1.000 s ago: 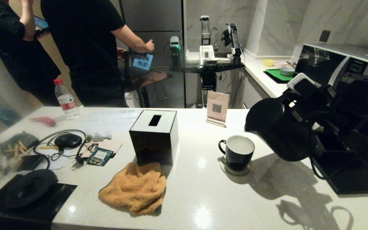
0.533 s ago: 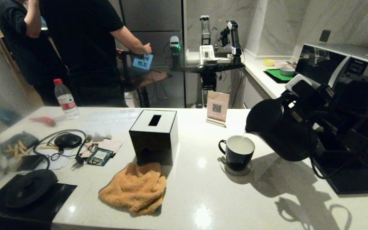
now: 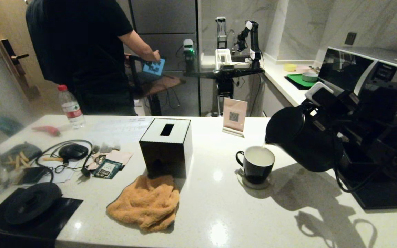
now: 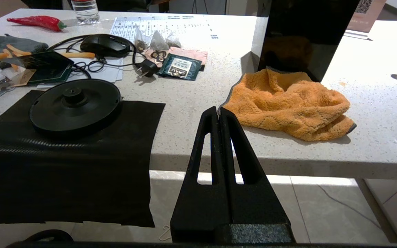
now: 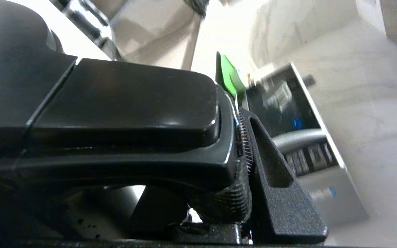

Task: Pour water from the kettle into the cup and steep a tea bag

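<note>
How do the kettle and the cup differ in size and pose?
The kettle is much bigger than the cup. The kettle is held in the air, tilted with its spout over the cup; the cup stands upright on a coaster. Both are black.

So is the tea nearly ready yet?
Not yet. Done: the right gripper has the kettle lifted and tipped. Happening: water trickles into the cup. Left: dunking a tea bag; none is in the cup. The left gripper waits, shut.
</note>
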